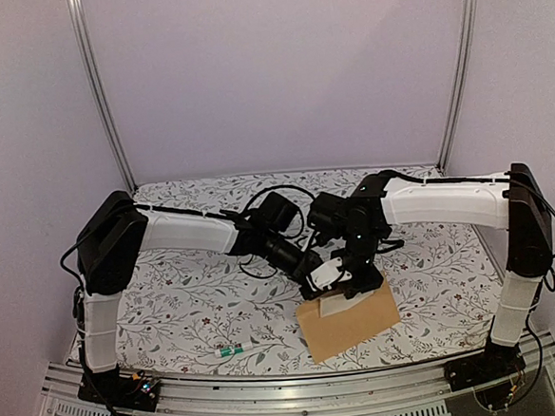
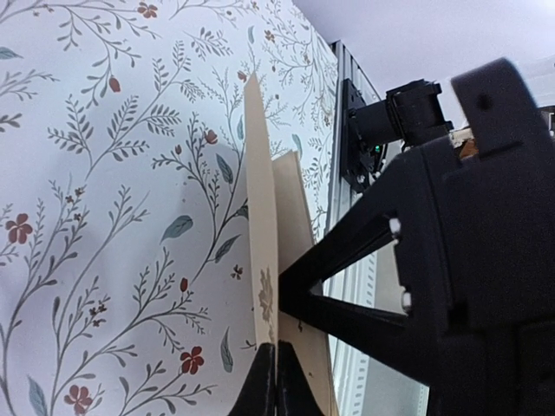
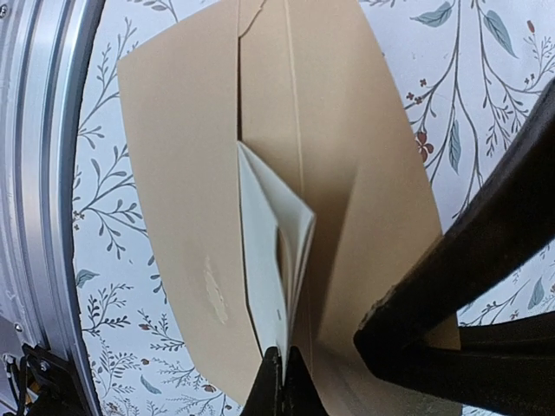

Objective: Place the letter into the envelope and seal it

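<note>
Envelope (image 1: pixel 351 327) sits by tabletop (image 1: pixel 189 300) near edge, right of middle. Left pincer (image 2: pixel 276 381) is clenched on its upper sheet, likely holding the mouth open. Right pincer (image 3: pixel 279 381) grips folded letter (image 3: pixel 264 243), edge aimed inside.

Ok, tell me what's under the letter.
The envelope lies under the folded letter, on the floral cloth. The letter covers the patch beneath it, so whether its edge has entered the opening is hidden.

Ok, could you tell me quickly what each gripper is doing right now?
Left gripper: closed, pinching the envelope.
Right gripper: closed, pinching the folded letter.
</note>
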